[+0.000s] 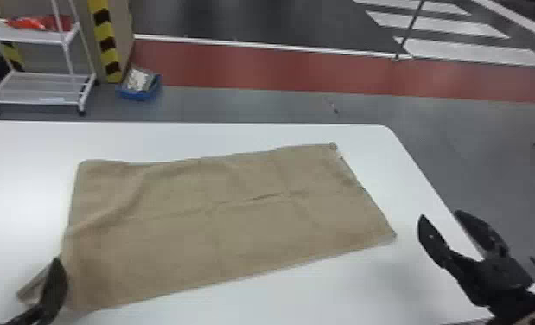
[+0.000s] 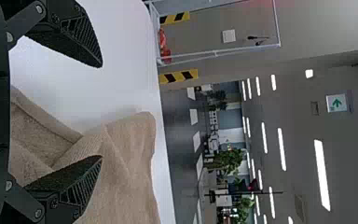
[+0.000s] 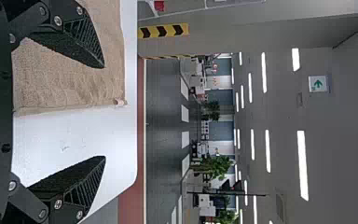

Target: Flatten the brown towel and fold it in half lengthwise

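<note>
The brown towel point(image 1: 218, 220) lies spread on the white table, with a crease across its middle and a soft ridge near its left end. Its near left corner is folded, a flap sticking out leftward. By that corner my left gripper point(image 1: 22, 268) stands open; in the left wrist view the left gripper point(image 2: 101, 112) has nothing gripped, one finger over the towel point(image 2: 130, 163). Off the towel's right end, over the table's right edge, my right gripper point(image 1: 441, 220) is open too. The right wrist view has the right gripper point(image 3: 105, 112) with the towel's edge point(image 3: 74, 88) beyond its fingers.
The white table point(image 1: 184, 138) has a rounded far right corner and a slanting right edge, near my right gripper. Beyond it on the floor are a white wheeled rack point(image 1: 41, 86) and a blue bin point(image 1: 140, 93).
</note>
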Controlling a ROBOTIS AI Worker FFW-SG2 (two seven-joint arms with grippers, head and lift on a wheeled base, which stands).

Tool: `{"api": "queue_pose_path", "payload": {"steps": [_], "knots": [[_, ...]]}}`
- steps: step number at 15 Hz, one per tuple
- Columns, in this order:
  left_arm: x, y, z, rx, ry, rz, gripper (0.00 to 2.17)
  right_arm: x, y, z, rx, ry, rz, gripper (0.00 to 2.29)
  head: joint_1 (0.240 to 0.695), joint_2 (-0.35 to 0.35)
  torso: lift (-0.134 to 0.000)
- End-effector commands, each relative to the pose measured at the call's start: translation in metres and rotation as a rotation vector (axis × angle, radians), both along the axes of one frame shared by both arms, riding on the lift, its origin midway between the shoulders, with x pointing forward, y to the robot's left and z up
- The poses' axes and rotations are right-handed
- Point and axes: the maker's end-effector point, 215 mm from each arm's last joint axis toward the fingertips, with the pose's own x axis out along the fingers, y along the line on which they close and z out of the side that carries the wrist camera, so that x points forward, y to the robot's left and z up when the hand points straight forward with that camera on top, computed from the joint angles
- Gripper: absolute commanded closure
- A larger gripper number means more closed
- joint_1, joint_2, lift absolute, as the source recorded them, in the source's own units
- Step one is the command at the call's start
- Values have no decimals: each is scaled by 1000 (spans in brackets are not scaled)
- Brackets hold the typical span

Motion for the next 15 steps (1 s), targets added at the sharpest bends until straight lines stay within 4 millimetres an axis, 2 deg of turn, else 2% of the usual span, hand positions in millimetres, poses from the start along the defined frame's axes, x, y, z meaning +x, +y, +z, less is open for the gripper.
{"api": "queue_pose_path", "payload": {"steps": [1, 4, 7, 10, 13, 15], "knots": [[1, 25, 7, 2, -12, 39, 215, 1, 0, -2, 4, 2, 1, 215, 695, -168, -128], [0, 45, -9, 16, 7, 71, 215, 2, 1, -4, 4, -5, -1, 215, 695, -124, -128], [-5, 35, -19, 20, 22, 49, 215, 3, 2, -5, 4, -7, 0, 215, 695, -101, -128], [-8, 2, -13, 2, 8, -6, 215, 2, 3, -4, 7, -10, 0, 215, 695, -113, -128], [-9, -43, -28, 20, 41, -79, 215, -1, 1, 0, 5, -25, -4, 215, 695, -165, -128], [-9, -53, -31, 18, 48, -94, 215, -3, -1, -1, 4, -24, -8, 215, 695, -200, -128]]}}
